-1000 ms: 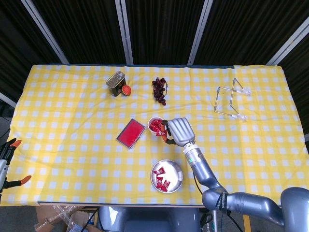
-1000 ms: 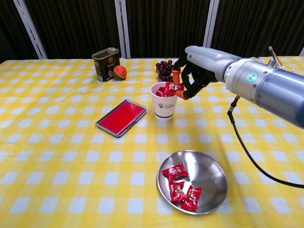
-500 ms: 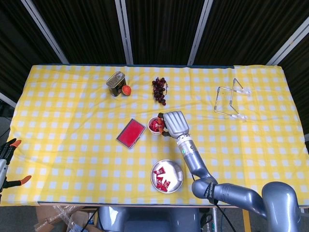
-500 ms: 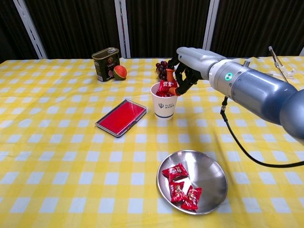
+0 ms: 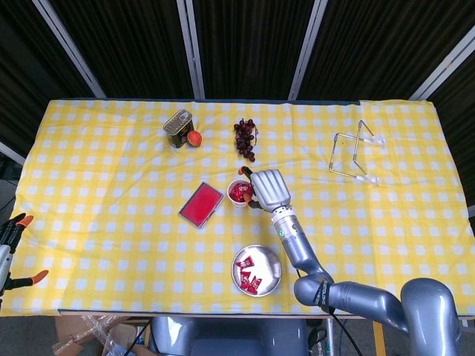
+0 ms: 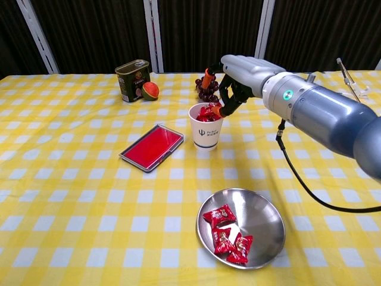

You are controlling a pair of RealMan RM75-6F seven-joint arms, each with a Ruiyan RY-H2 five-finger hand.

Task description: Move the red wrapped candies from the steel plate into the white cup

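**Candy dropped, three left on the plate**

Hovers over the white cup (image 6: 205, 128) from its 1 o'clock side: the right hand (image 6: 238, 74), fingers spread apart and holding nothing, one fingertip lifted high and the thumb tip just above the rim. Left hand open at the far left edge of the head view.

Heaped inside the cup and showing above its rim: red wrapped candies (image 6: 206, 112). Still waiting in the steel plate (image 6: 268, 217), at about 5 o'clock of the cup and well apart from it: three more, bunched toward the plate's 8 o'clock edge, with one (image 6: 219, 215) lying uppermost and two (image 6: 232, 244) touching below it.

Handling, as a judgement: light, small and crinkly, with a glossy wrapper likely to slip between hard fingertips and skate on polished steel. Best pinched across the plump middle between thumb and one finger, rather than by the thin twisted ends. Better to start with the uppermost candy, apart from the other two. Needs little force and looks in no danger of breaking. Worth minding the cup as well: paper-light by the look, easy to tip with a careless knuckle.

Against half a second ago: then pinching a candy just over the cup mouth, now opened out, with that candy gone from the fingers and presumably in with the heap. Plate count unchanged at three. Hand barely shifted in place.
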